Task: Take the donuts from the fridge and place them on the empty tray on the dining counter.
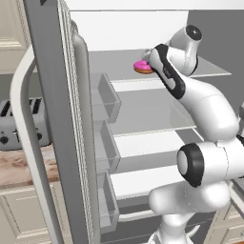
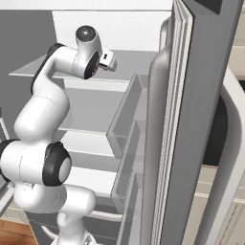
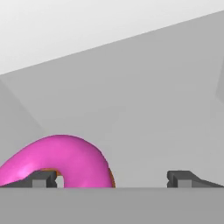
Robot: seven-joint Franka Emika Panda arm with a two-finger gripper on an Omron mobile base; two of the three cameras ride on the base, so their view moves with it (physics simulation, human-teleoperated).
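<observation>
The pink-iced ring donut (image 1: pixel 141 66) lies on the top grey shelf (image 1: pixel 214 70) of the open dark grey fridge (image 1: pixel 50 95). In the hand view it sits at 8 o'clock, at one fingertip (image 3: pixel 41 179) of the pincer (image 3: pixel 111 179), whose jaws stand wide apart, holding nothing. No readable writing shows.

The white arm (image 2: pixel 43 143) rises from seven o'clock and bends toward eleven o'clock, its wrist over the fridge's (image 2: pixel 201 95) top shelf (image 2: pixel 129 60). The open door fills three o'clock.
</observation>
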